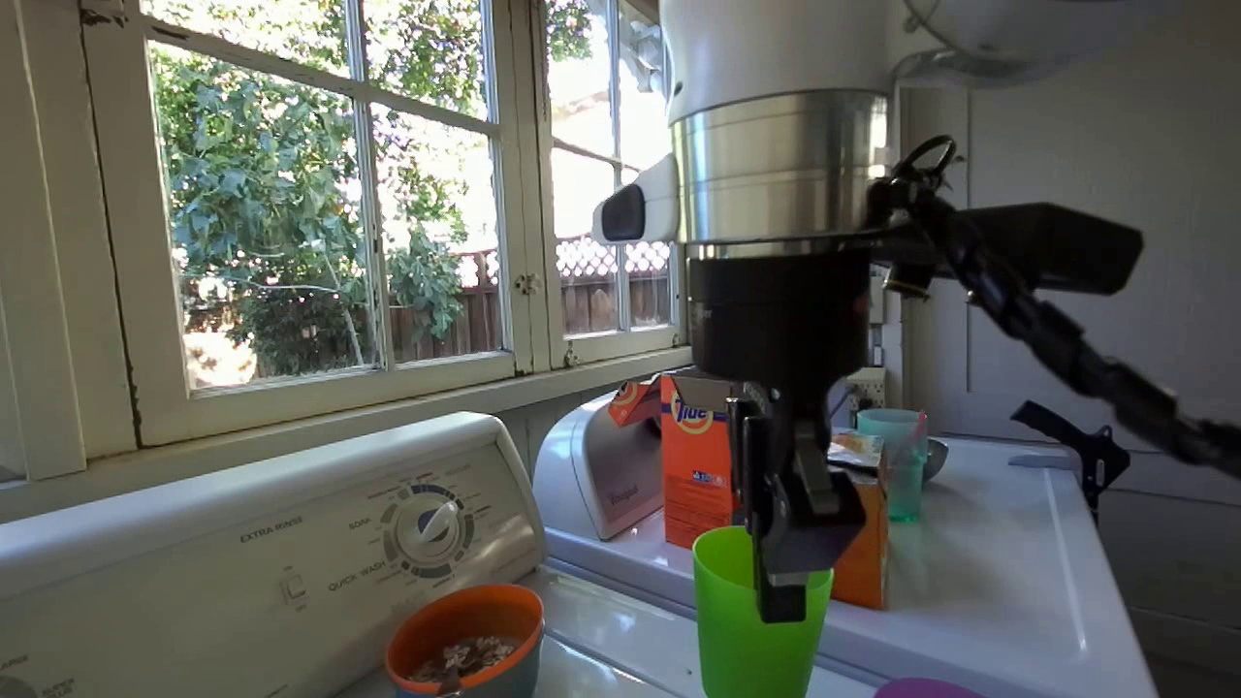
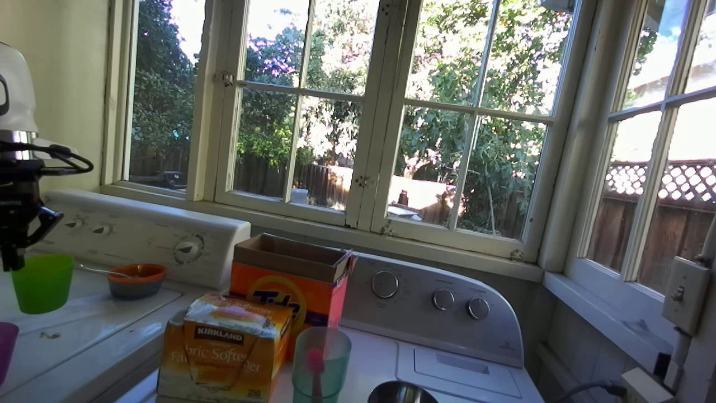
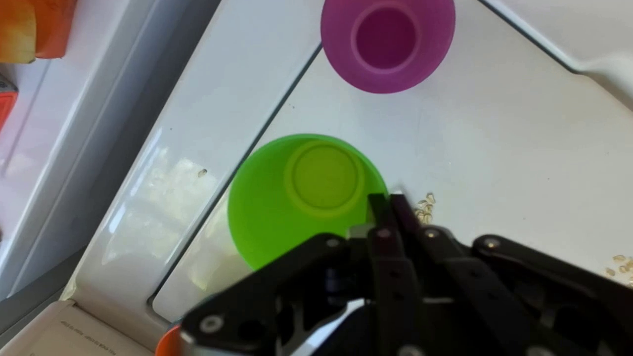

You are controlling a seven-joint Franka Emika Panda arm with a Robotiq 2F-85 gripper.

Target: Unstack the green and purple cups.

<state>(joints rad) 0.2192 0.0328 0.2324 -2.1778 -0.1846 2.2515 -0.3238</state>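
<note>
My gripper point(image 3: 388, 199) is shut on the side wall of the green cup point(image 3: 262, 212); one finger is inside the rim and one outside. In an exterior view the gripper point(image 1: 781, 593) reaches down at the rim of the green cup point(image 1: 751, 650), which leans slightly. Whether its base touches the white machine top I cannot tell. Apart from it, the purple cup point(image 3: 388, 76) stands upright on the machine top, at the upper part of the wrist view. Only slivers of the purple cup point(image 1: 926, 687) show at the frame edges of both exterior views.
An orange and grey bowl point(image 2: 134, 288) with a spoon sits by the control panel. On the neighbouring machine stand a Tide box point(image 1: 690, 514), a fabric softener box point(image 2: 224, 364), a teal cup point(image 2: 321, 369) and a metal bowl point(image 2: 400, 393). Spilled flakes point(image 3: 425, 210) lie near the gripper.
</note>
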